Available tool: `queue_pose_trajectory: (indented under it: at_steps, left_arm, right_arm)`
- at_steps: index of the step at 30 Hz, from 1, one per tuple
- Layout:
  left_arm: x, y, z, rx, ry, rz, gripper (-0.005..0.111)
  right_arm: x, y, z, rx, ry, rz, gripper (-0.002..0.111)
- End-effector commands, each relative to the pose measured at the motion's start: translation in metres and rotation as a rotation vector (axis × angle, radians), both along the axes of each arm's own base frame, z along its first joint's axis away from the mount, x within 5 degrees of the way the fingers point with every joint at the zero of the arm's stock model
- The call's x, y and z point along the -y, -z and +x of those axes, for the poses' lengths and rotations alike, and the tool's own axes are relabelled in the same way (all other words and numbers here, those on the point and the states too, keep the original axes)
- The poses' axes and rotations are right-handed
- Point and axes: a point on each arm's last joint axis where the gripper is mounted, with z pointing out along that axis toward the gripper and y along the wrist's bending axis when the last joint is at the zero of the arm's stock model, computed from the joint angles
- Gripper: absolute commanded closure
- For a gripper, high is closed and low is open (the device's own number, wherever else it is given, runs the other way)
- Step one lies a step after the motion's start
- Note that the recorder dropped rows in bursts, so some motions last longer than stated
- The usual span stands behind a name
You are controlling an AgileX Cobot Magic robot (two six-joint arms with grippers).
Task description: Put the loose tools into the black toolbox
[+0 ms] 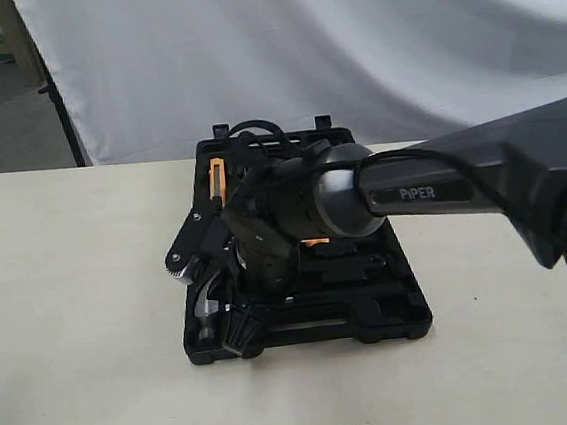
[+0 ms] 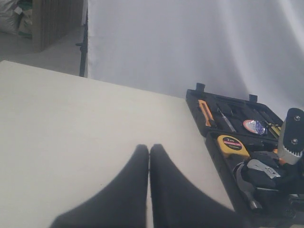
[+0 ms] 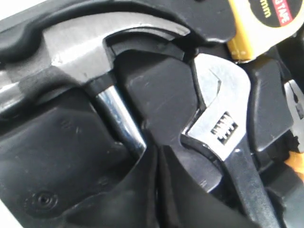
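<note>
A white sheet is hanging behind the pale bench [image 1: 75,343]. My right hand [image 3: 155,151], fingers pressed together and holding nothing, is sitting low in the toolbox [image 1: 404,316] between the slotted hammer [image 3: 80,42] and wrench [image 3: 223,118]. Lifting crookedly, I'm risking snagging the hammer's neck and levering it out. My left hand [image 2: 149,148], also pressed together, is idling over the bench.

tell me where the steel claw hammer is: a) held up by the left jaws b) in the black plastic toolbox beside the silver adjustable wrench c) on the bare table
b: the steel claw hammer lies in a moulded slot of the black plastic toolbox, head next to the silver adjustable wrench.
</note>
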Motion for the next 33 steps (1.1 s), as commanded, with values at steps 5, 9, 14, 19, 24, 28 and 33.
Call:
queue_pose_trajectory:
  at_steps: [5,9,14,19,24,28,33]
  left_arm:
    - [-0.001,-0.002,-0.001,0.013,-0.026,0.002,0.106]
    - [-0.001,-0.002,-0.001,0.013,-0.026,0.002,0.106]
    - [-0.001,-0.002,-0.001,0.013,-0.026,0.002,0.106]
    - [-0.001,-0.002,-0.001,0.013,-0.026,0.002,0.106]
    - [-0.001,-0.002,-0.001,0.013,-0.026,0.002,0.106]
    - [-0.001,-0.002,-0.001,0.013,-0.026,0.002,0.106]
    - [-0.001,-0.002,-0.001,0.013,-0.026,0.002,0.106]
  right_arm:
    - [0.005,-0.018,0.000,0.015,0.020,0.042,0.109]
    - [-0.003,-0.031,0.000,0.044,0.048,0.166,0.109]
    - [-0.015,-0.032,-0.001,-0.001,0.108,0.341,0.109]
    - [-0.019,-0.017,-0.001,-0.034,0.130,0.361,0.109]
    - [-0.016,0.008,-0.002,-0.082,0.146,0.281,0.109]
    - [-0.014,0.010,-0.003,-0.096,0.154,0.253,0.109]
    - [-0.014,-0.002,-0.003,-0.085,0.162,0.278,0.109]
